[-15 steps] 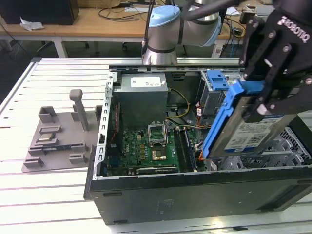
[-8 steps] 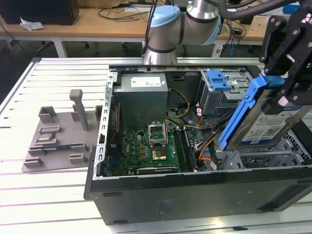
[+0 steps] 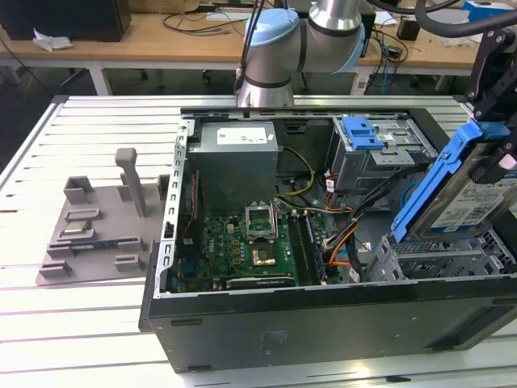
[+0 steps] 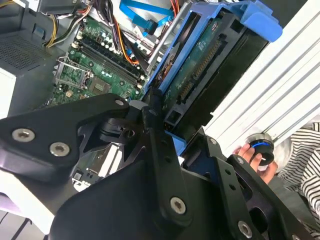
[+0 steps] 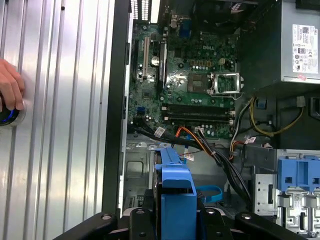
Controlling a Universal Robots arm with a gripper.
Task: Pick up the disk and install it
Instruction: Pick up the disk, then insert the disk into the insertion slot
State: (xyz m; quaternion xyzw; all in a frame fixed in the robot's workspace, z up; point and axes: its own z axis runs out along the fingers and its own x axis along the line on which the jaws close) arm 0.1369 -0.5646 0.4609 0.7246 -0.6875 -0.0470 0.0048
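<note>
My gripper (image 4: 159, 117) is clamped on the disk (image 3: 472, 194), its fingertips mostly hidden behind the blue bracket (image 5: 175, 197). At the right edge of the exterior view, the disk hangs tilted and partly cut off above the open computer case (image 3: 283, 331). Beyond the case, a hand (image 5: 10, 87) touches a knob (image 5: 7, 116).

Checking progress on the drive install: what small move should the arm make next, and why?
Probably tilt the disk flatter toward the metal bay: the gripper holds it steeply slanted, lower end near the bay's top, upper end raised well above the case.
</note>
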